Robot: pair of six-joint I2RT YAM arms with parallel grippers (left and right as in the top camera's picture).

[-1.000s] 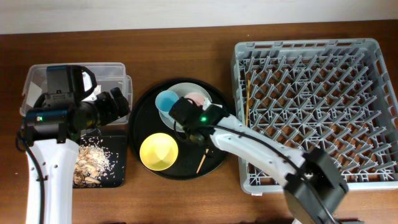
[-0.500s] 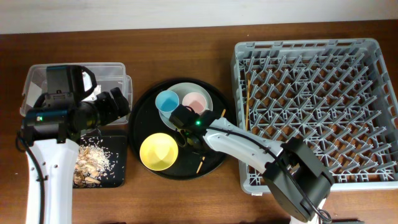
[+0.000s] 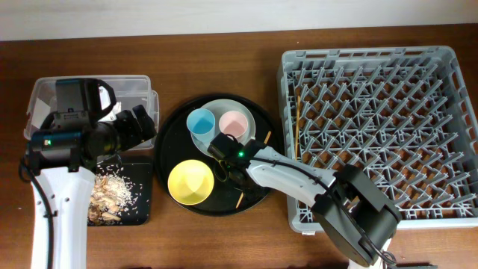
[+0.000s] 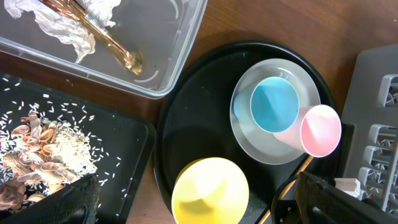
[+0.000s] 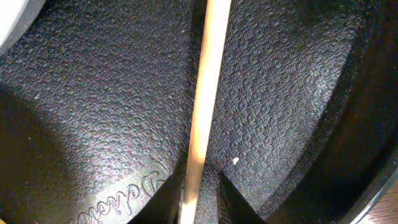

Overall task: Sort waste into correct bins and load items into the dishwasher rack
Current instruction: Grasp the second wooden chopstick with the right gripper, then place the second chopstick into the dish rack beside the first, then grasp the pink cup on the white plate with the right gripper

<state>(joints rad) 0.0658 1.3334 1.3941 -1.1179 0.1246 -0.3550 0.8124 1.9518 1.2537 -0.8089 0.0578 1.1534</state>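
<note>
I am keeping my left gripper [image 3: 139, 128] hovering with jaws wide apart beside the clear tub [image 3: 45, 93], while my right gripper [image 3: 230, 172], having dropped from above the pink cup [image 3: 234, 122] onto the round black tray [image 3: 168, 149], is closing on the chopstick [image 5: 202, 93] lying there, bound for the dishwasher rack [image 3: 366, 54]

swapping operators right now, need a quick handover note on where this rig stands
Left gripper: open, empty, near the clear tub.
Right gripper: closing on a chopstick lying on the round black tray.
Done: tissue and gold wrapper in the tub; food scraps in the shallow black tray; other chopstick in the rack.
Left: this chopstick, blue cup, pink cup, plate, yellow bowl, all on the round tray.
</note>
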